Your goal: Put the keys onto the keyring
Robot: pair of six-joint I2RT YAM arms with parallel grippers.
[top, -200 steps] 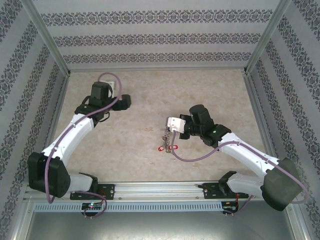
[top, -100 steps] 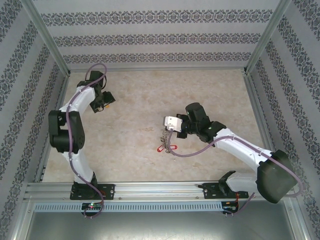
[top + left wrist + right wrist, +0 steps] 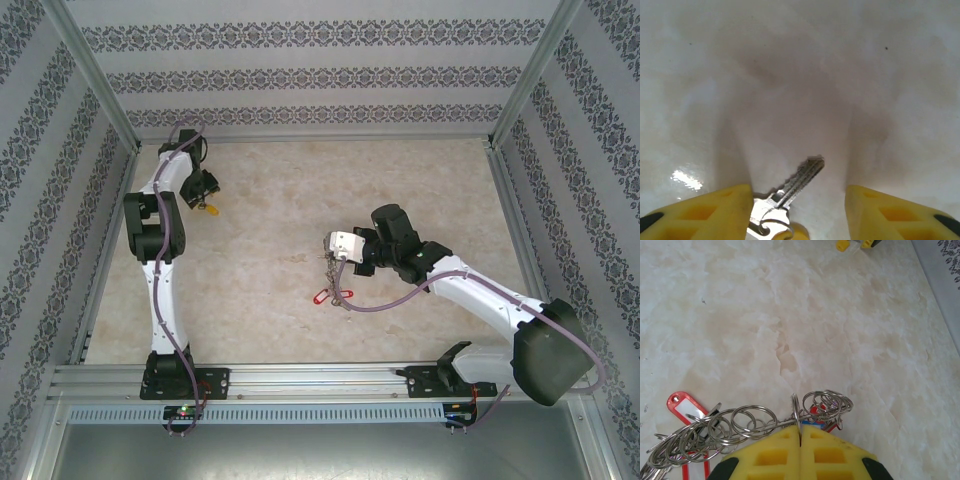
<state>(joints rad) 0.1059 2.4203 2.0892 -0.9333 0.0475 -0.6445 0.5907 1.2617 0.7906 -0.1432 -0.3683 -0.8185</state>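
Right gripper clamped on the keyring, left gripper spread around one key.

The right gripper (image 3: 800, 434) had its yellow fingers pressed together on the keyring (image 3: 796, 410), whose bunch of small silver rings and a red tag (image 3: 686, 407) fanned out to the gripper's left, low over the table (image 3: 270, 250). Well apart from the keyring, up and to the left of it in the top view, the left gripper (image 3: 799, 194) stood with its fingers apart. A silver key (image 3: 799, 182) lay flat between them, its head just beside the left-hand finger and clear of the other.
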